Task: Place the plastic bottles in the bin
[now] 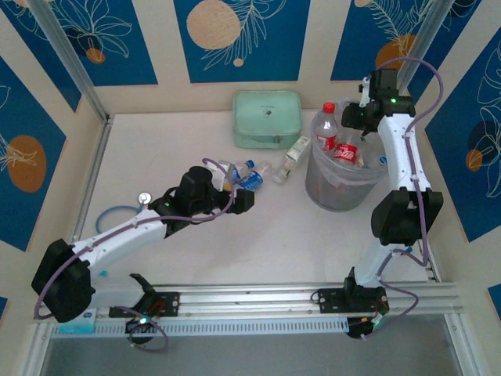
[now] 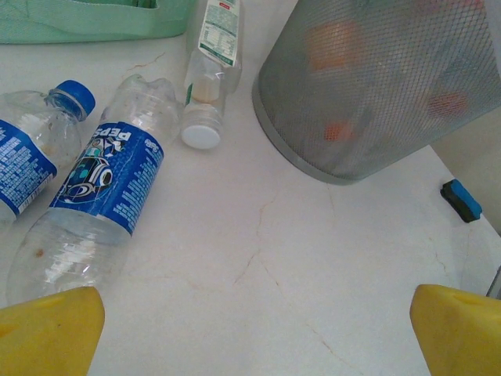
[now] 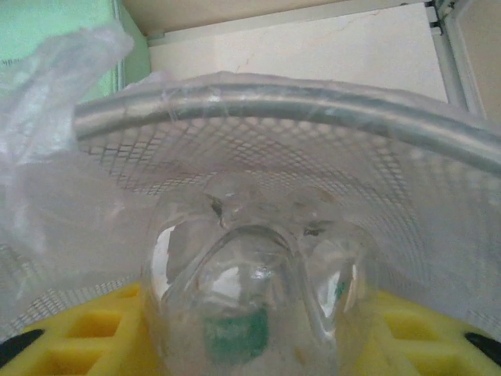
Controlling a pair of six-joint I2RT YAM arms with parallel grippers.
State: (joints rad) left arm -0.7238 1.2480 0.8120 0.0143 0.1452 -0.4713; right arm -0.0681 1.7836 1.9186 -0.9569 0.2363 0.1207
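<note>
**Item 1: my right gripper** (image 3: 250, 333). It is opening to release a clear bottle (image 3: 254, 282), with a yellow finger on either side and the bottle's base toward my wrist camera. It is at the rim of the bin (image 3: 297, 106), so I judge that letting go will drop it inside the mesh and not onto the table (image 1: 258, 251).

**Item 2: the bin.** It stands on the right of the table, a mesh wall lined with a clear bag, with red-labelled bottles (image 1: 346, 151) inside. The bag bunches loosely over the rim beside my fingers, which I judge to be a snag risk.

**Item 3: my left gripper** (image 2: 250, 337). The jaws are spread wide with nothing between them, high over bare table on the near side of the loose bottles. I judge they are held wide to straddle a bottle's body.

**Item 4: bottles outstanding.**
- A blue-label bottle (image 2: 109, 196) lies on its side just beyond my left finger.
- A blue-capped bottle (image 2: 31, 149) lies just beside it, further left.
- A white-capped bottle (image 2: 207, 94) lies between the mint-green case (image 2: 86, 19) and the bin, with its cap toward me.

**Item 5: room for moving.** There is open table between the blue-label bottle and the bin. The gap is tight around the white-capped bottle, with the bin wall close on its right and the case closing off the far side.
</note>
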